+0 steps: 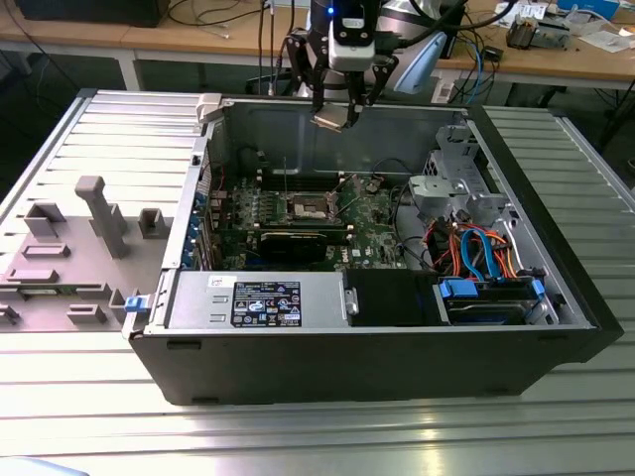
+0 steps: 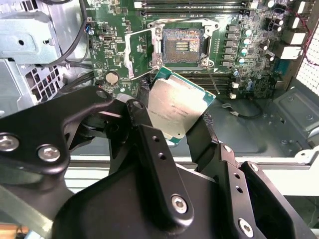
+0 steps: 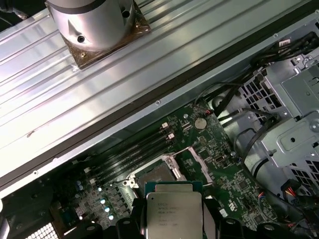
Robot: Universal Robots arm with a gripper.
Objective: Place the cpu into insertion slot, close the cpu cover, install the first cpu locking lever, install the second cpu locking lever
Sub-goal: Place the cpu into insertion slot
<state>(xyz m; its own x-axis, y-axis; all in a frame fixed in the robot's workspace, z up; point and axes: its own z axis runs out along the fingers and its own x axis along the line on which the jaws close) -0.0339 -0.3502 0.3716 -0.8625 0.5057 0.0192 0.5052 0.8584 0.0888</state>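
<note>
To the exterior view's left of my end effector [image 1: 334, 117], one grey fixture [image 1: 99, 213] stands on the ribbed tabletop [image 1: 298, 436], beside the one open computer case [image 1: 347, 367]. My end effector hangs over that case. Its two fingers [image 2: 137, 114] are closed onto opposite edges of the one cpu [image 2: 174, 102], which sits tilted between them with its metal top showing. Below my end effector lies the green motherboard [image 2: 249, 55] with its one insertion slot [image 2: 183, 44], dark and uncovered in the centre. The one cpu cover [image 2: 128, 54] stands swung open, just beside the slot. The cpu is in the air, well apart from the slot. To the exterior view's right of my end effector sits one silvery drive cage [image 1: 451, 188].
</note>
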